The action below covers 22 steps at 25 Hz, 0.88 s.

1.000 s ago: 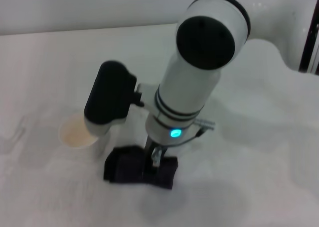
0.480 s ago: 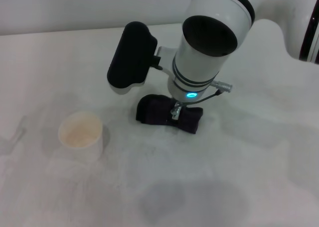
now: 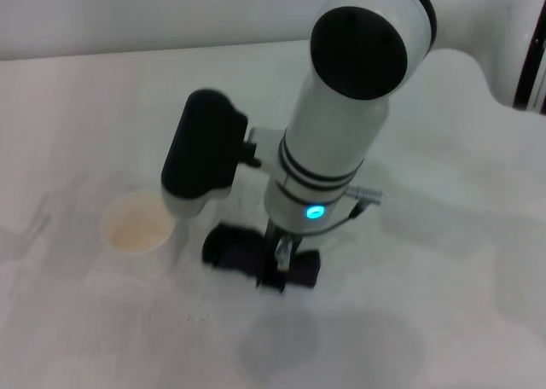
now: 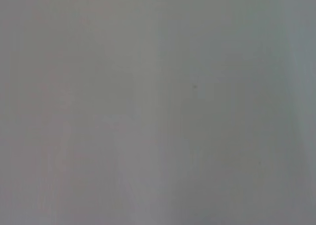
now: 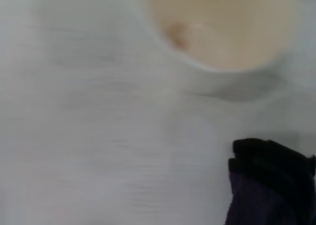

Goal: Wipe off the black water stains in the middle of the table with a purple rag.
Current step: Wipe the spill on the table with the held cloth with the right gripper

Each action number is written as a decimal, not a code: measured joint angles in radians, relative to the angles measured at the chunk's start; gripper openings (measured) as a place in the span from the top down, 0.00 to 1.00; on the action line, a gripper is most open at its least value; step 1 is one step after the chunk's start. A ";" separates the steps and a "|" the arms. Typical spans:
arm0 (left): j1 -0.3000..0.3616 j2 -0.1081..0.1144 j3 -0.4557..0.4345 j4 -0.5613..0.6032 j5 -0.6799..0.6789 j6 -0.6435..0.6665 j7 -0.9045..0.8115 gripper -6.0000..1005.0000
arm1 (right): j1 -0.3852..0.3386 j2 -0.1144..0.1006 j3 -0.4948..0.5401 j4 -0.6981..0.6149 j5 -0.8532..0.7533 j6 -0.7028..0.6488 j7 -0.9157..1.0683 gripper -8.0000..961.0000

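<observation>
Since half a second ago the right gripper point(image 3: 280, 268) has dragged the rag point(image 3: 235, 251) back toward the robot, close to the cup point(image 3: 136, 227). On the left, the cup stands upright, pale inside, contents unclear. Right of it the rag lies on the table point(image 3: 444, 304), pinched in the closed fingers; the arm hides the surface behind. No dark stain shows. The right wrist view shows cup point(image 5: 224, 27) and rag point(image 5: 269, 180) apart; the left wrist view shows only blank grey.

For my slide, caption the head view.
Right end effector presses a purple rag on the white table beside a cup.
</observation>
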State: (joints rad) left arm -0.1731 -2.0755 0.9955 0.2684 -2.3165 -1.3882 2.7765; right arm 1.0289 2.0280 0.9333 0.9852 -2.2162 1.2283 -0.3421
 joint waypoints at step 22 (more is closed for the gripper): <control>0.010 -0.004 0.006 -0.001 0.000 -0.011 0.000 0.12 | 0.004 0.000 -0.050 -0.039 0.120 -0.062 -0.061 0.89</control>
State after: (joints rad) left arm -0.1633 -2.0799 1.0018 0.2671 -2.3162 -1.3987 2.7765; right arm 1.0325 2.0279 0.8835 0.9464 -2.0963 1.1667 -0.4029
